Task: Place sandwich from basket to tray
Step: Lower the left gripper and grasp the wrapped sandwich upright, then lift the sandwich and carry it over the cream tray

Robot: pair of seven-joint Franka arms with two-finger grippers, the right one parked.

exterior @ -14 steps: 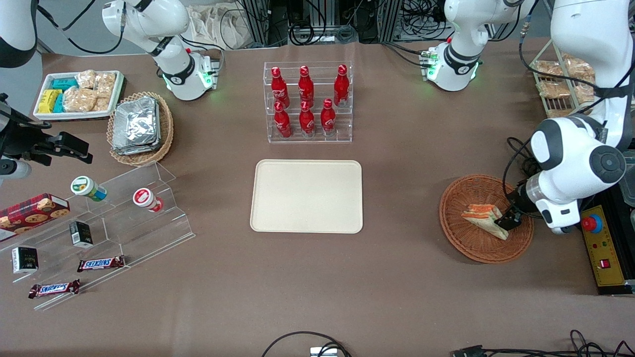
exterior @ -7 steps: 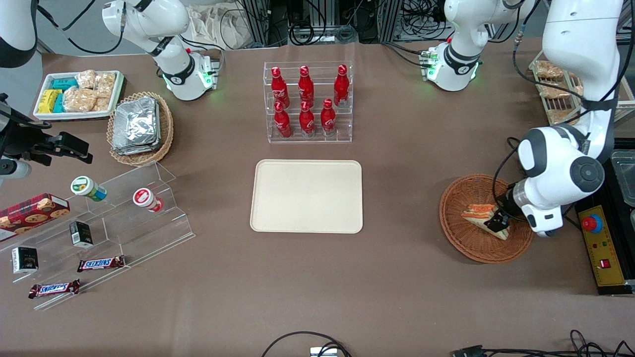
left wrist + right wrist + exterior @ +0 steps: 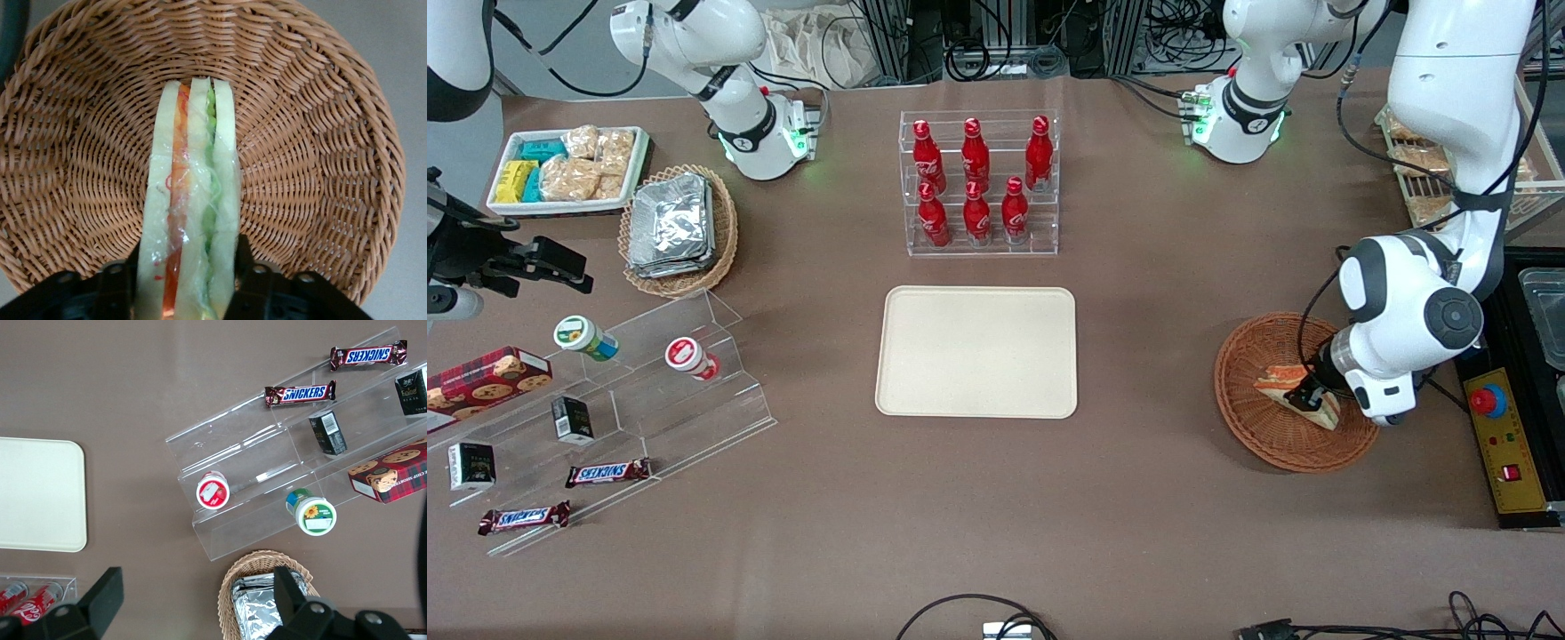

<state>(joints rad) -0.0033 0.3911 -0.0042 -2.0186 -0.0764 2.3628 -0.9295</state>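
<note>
Lower right of the front view: the gripper [image 3: 1309,397] straddles the sandwich [image 3: 1282,384] in the basket [image 3: 1249,418], fingers [image 3: 257,283] flanking the bread; whether they press cannot be told. Squeeze lightly on the bread faces, then lift straight up clear of the rim before heading to the tray [image 3: 977,351] at centre.

I see: six red bottles [image 3: 976,182] in clear rack | foil packets [image 3: 670,224] in tan basket | Snickers bars [image 3: 300,393] on acrylic steps [image 3: 267,463]
</note>
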